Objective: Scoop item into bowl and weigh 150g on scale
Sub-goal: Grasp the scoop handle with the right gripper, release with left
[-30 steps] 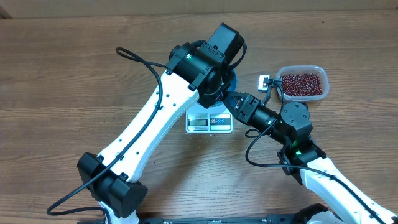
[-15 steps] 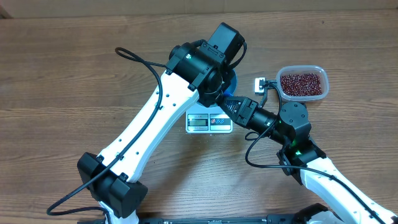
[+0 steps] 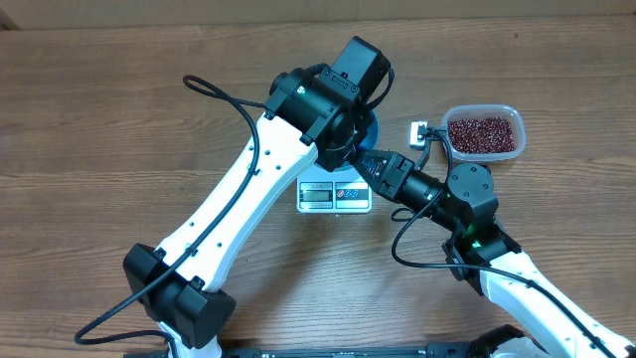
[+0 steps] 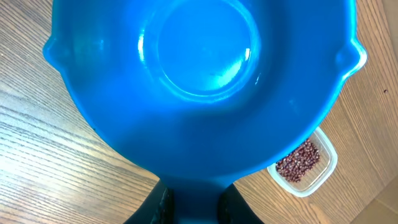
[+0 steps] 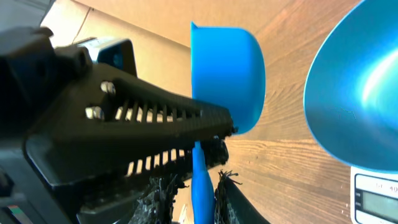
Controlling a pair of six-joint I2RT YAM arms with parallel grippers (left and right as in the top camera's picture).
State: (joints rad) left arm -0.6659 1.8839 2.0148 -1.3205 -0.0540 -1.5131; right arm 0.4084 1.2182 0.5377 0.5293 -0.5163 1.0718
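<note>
**Overhead and wrist views; positions are given from the scale (image 3: 335, 196).** The scale lies on the wooden table (image 3: 99, 119), with its display on the edge nearest the arm bases.

- **Bowl (image 4: 93, 93):** It stands over the scale's far edge and is largely hidden in the overhead view by the left arm (image 3: 248, 189). Whether it rests on the scale's plate cannot be told.
- **Left jaws:** They are closed on the scoop's handle, just by its cup, at the bottom of the left wrist view.
- **Scoop (image 5: 227, 74):** It is small and blue, just beside the bowl and above the scale's right side.
- **Right jaws:** They are part open around the scoop's thin handle, and the cup points away from the wrist. Only the cup's outer side shows, so whether it holds anything cannot be told.
- **Beans (image 3: 483, 134):** They are heaped in a clear tub (image 3: 519, 124), to the right of the scale and beyond it, well apart from it.
- **Right arm (image 3: 517, 283):** It reaches in from the near right of the scale.
</note>
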